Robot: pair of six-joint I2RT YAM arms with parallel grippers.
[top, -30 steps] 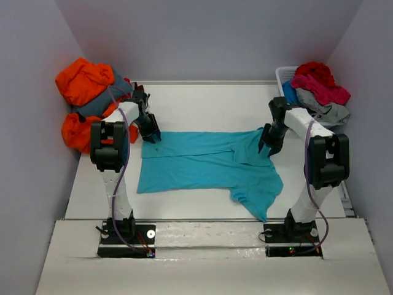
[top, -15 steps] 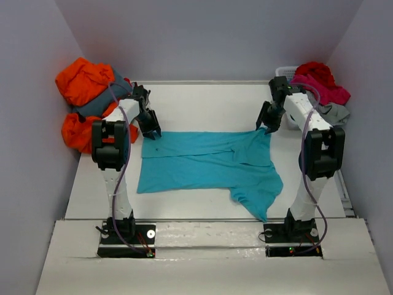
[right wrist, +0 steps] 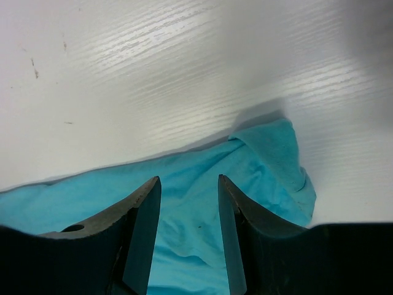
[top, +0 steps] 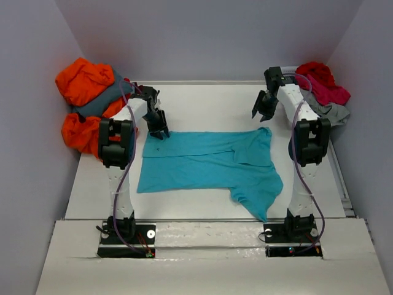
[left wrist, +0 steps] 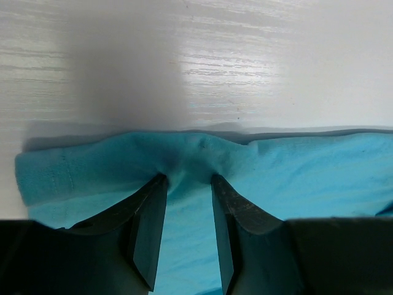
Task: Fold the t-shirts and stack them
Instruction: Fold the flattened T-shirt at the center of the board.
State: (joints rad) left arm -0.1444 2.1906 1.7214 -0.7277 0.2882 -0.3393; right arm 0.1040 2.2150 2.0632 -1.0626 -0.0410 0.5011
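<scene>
Both arms are stretched well forward from their bases at the near edge, one up each side of the tabletop (top: pixel 209 101). The turquoise t-shirt (top: pixel 202 163) lies spread across the middle of it, long side running left to right. It is wrinkled towards the right, and one flap trails down towards the near right.

The left arm rises from its base to a high elbow, then the forearm angles forward and inward, tipping the left gripper (top: pixel 158 126) down onto the shirt's far left corner. From the wrist view, the left gripper (left wrist: pixel 186 178) has its fingers standing apart. Their tips press into the cloth just inside the far hem, and the fabric puckers up into a small ridge between them. They straddle that ridge rather than clamp it.

The right arm reaches farther, its long forearm running straight up the right side and the wrist bending inward at the far end. The right gripper (top: pixel 263 110) hangs above the tabletop by the shirt's far right corner, clear of the cloth. In its own wrist view, the right gripper (right wrist: pixel 187 179) is spread with nothing between its fingers, and the curled corner of the shirt lies below it.

More shirts are heaped off to the sides. An orange one (top: pixel 83 80) sits over a slate grey one (top: pixel 98 104) at the far left. At the far right are a red one (top: pixel 316 70), a pink one (top: pixel 322 91) and a light grey one (top: pixel 334 112).
</scene>
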